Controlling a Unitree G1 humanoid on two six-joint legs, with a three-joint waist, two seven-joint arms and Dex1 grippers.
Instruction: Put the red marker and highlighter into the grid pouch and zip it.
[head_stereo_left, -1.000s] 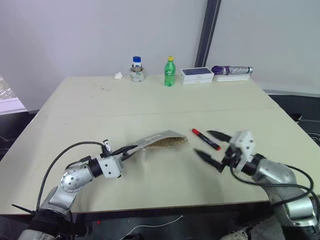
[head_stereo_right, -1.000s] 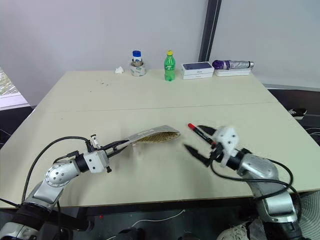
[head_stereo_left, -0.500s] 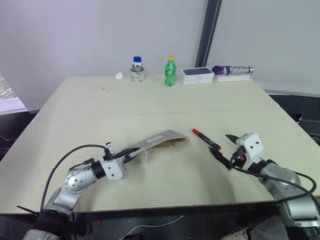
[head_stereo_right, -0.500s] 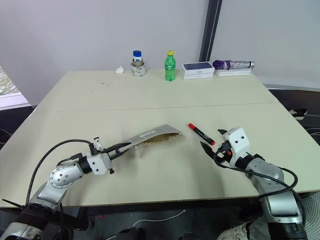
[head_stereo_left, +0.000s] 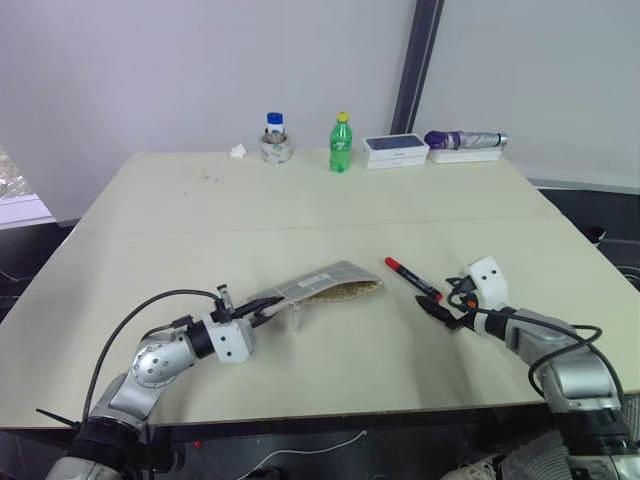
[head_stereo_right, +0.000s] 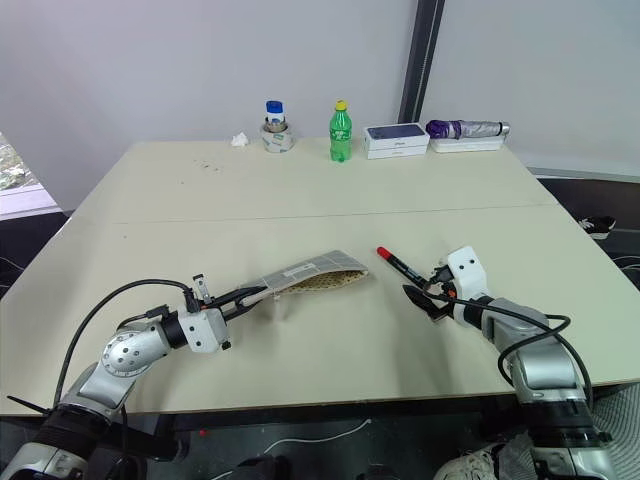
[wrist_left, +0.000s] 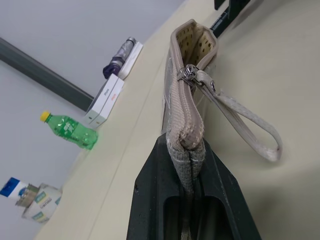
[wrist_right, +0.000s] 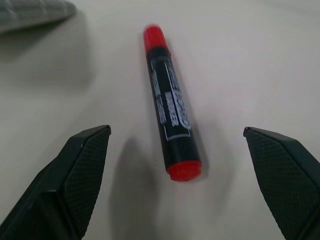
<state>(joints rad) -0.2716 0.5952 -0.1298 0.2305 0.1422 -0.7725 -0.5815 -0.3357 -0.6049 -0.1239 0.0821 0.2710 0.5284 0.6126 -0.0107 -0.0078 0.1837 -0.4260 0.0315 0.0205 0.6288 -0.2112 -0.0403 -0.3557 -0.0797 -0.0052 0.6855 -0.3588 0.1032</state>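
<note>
1. Left hand (wrist_left: 192, 165) is clamped on the closed end of the one grid pouch (head_stereo_left: 325, 284), holding it off the tabletop (head_stereo_left: 300, 200), open mouth facing right.
2. Right hand (wrist_right: 180, 165) spread wide, straddling the one red marker (wrist_right: 169, 127), not touching; the marker lies on the tabletop pointing away from it.

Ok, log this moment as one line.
left fingers: shut on pouch | right fingers: open, straddling red marker | marker on table

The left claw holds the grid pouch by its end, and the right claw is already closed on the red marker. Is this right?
Not quite. The right wrist view shows the right claw open, its fingers on either side of the red marker, which lies on the table. The left claw does hold the grid pouch.
</note>
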